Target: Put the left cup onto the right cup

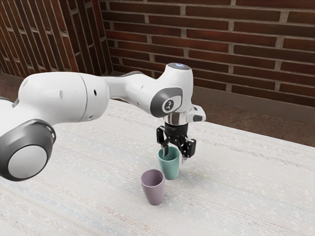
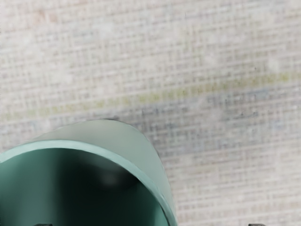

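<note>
The worktop point(image 1: 246, 191) is covered with a pale woven cloth, matt and rough, with a coarse weave that is clearly seen from close by. The green cup point(image 2: 94, 174) is of a smooth material with a soft sheen; whether it is plastic or glazed ceramic cannot be told. The mauve cup point(image 1: 153, 188) is finished the same way. The arm point(image 1: 74, 98) is cased in glossy white plastic. The hand point(image 1: 176, 150) is matt black. The wall point(image 1: 221, 44) is of rough red brick.

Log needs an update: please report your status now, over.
Tool open, astride green cup rim. Green cup upright on table. Purple cup upright nearby, apart. Nothing between them.
</note>
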Robot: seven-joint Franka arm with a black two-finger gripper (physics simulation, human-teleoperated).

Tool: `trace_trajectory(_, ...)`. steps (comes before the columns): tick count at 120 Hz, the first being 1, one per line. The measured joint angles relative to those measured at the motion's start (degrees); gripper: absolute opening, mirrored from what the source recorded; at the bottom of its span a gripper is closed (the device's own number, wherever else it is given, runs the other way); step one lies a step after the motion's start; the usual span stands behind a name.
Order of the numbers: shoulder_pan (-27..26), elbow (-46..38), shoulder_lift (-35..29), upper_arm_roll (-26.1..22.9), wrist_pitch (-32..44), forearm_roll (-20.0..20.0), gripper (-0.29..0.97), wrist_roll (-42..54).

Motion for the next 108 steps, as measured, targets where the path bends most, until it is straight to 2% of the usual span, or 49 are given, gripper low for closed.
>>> trace_trajectory(108, 0.1, 0.0, 0.4, 0.0, 0.0, 0.1, -0.02, -2.2)
